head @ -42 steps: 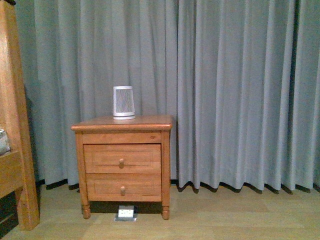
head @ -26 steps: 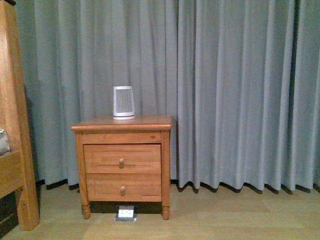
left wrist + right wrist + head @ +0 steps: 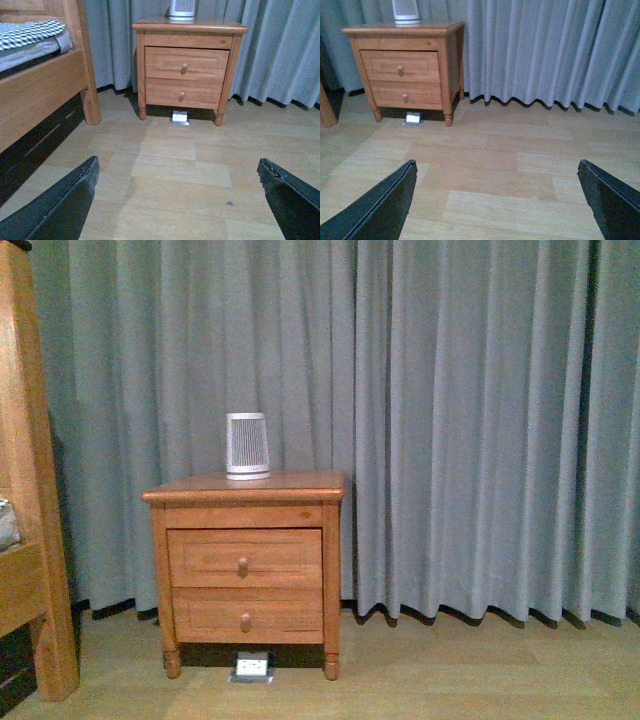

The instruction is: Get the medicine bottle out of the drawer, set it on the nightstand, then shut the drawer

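Facing the nightstand head-on in the front view: it stands on the wood floor against a grey curtain. The drawer, upper of two, sits shut and flush with the frame, with its round knob centred. The lower drawer is shut too. A white-and-grey striped device stands upright on the nightstand top, toward the back. The bed frame post is at far left, apart from the nightstand. A small white floor socket lies under the nightstand between the front legs. The medicine bottle does not show; the drawer interior is hidden, so its place cannot be told

Left wrist view: the left gripper is over bare floor, its two dark fingers spread wide with nothing between them. The nightstand is ahead and well apart from the gripper, both drawers closed, the striped device on top. The bed with checked bedding stands just beside the nightstand

Right wrist view: the right gripper has its fingers spread wide and empty, over floor planks. The nightstand shows at an angle, well apart from the gripper, drawer fronts flush, curtain running behind it
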You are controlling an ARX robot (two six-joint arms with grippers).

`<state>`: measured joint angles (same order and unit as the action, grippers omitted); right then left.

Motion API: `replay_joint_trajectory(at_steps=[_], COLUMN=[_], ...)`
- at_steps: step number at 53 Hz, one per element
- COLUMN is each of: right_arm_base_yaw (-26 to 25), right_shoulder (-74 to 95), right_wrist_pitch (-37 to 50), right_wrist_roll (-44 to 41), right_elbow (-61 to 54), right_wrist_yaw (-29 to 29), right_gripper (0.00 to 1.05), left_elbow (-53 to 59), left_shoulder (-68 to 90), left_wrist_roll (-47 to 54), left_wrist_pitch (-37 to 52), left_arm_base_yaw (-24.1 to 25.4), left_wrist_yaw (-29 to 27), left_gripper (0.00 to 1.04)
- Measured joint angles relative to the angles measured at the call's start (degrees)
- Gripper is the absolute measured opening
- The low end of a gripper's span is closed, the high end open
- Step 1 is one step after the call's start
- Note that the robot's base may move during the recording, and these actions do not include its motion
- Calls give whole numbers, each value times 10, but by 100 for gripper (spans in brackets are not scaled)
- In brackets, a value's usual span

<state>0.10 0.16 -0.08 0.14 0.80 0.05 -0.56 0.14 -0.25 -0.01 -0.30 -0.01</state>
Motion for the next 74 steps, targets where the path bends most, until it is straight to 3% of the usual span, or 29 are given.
replay_joint_trajectory(at_steps=[74], right_arm_base_yaw=[0], right_shoulder=[0], right_wrist_pitch=[0], right_wrist_roll=[0], right_elbow=[0], right_wrist_yaw=[0], right_gripper=[98], left_elbow=[0], left_shoulder=[0], left_wrist_roll=[0], left_wrist_pitch=[0], left_arm_base_yaw=[0], left_wrist_yaw=[0], left_gripper=[98])
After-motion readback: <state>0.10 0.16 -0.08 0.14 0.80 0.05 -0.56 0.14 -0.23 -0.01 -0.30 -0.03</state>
